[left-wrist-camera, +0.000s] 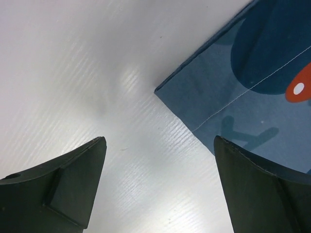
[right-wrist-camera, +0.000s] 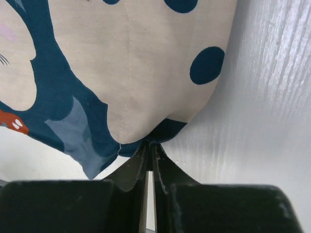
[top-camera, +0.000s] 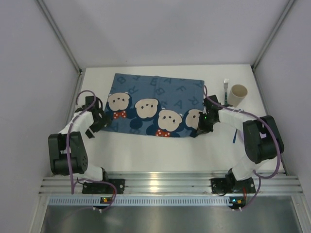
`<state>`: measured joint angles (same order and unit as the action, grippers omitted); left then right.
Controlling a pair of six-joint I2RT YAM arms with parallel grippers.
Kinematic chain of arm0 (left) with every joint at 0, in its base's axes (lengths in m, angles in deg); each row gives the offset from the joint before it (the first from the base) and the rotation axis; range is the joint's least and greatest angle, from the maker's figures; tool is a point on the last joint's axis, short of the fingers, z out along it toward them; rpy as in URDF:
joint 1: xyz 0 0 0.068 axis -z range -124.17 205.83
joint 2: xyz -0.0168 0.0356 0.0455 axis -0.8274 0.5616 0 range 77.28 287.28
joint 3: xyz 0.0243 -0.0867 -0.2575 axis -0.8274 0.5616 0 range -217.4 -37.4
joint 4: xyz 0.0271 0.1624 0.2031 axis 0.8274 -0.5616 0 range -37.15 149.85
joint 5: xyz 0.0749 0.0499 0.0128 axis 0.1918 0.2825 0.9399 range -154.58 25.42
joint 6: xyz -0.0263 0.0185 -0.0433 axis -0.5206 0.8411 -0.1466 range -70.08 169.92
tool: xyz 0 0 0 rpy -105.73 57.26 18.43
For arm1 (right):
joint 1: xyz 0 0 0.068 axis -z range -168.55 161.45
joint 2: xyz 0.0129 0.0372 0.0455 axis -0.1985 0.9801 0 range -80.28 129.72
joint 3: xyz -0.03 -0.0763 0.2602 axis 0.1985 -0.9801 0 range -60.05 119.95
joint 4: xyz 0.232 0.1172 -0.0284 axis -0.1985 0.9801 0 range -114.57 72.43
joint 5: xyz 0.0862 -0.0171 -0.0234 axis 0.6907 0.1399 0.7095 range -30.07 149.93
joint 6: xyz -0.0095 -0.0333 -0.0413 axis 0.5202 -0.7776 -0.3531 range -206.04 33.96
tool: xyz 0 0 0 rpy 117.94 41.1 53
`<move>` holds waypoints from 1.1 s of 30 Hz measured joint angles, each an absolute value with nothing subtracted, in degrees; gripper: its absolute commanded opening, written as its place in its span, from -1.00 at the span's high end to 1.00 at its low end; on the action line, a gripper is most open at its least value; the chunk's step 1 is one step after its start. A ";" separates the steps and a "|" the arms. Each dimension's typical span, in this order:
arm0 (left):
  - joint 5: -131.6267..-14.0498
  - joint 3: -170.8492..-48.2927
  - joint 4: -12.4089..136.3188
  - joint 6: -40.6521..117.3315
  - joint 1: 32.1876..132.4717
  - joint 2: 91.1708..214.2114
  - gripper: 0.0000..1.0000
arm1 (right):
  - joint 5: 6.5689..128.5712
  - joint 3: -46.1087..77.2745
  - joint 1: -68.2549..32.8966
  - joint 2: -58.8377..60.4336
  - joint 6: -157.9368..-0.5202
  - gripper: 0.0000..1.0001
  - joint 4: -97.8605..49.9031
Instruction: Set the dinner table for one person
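Note:
The dinner table (top-camera: 160, 155) is a white tabletop, and a blue bear-face cloth mat (top-camera: 155, 104) lies spread across its middle. My right gripper (top-camera: 201, 127) is at the mat's near right corner. In the right wrist view its jaws (right-wrist-camera: 149, 145) are shut on a pinched fold of the mat (right-wrist-camera: 126, 73), which bunches up above the table (right-wrist-camera: 272, 97). My left gripper (top-camera: 97, 122) sits at the mat's near left corner. In the left wrist view it (left-wrist-camera: 160, 145) is open over bare table (left-wrist-camera: 73, 63), with the mat's corner (left-wrist-camera: 243, 87) just ahead of its right finger and nothing between the fingers.
A fork (top-camera: 226, 90) and a beige cup (top-camera: 238, 94) lie at the back right beside the mat. A thin blue object (top-camera: 234, 136) shows by the right arm. The ribbed aluminium rail (top-camera: 165, 184) runs along the near edge. Grey walls close in both sides.

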<state>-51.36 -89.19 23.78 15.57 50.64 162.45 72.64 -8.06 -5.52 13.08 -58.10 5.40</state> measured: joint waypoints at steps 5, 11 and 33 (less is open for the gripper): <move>-53.92 -89.02 26.79 18.24 49.94 167.15 -0.81 | 72.42 -7.04 -5.52 13.65 -58.45 1.00 5.82; -55.21 -89.59 30.88 19.26 49.94 169.99 -0.38 | 71.72 -7.04 -5.52 13.60 -59.63 1.00 7.87; -60.35 -90.07 37.68 16.42 49.98 171.26 1.00 | 68.99 -5.18 -5.57 12.29 -61.62 1.00 14.32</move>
<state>-60.35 -90.07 37.68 16.42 49.98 171.26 68.99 -5.18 -5.57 12.29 -61.62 14.32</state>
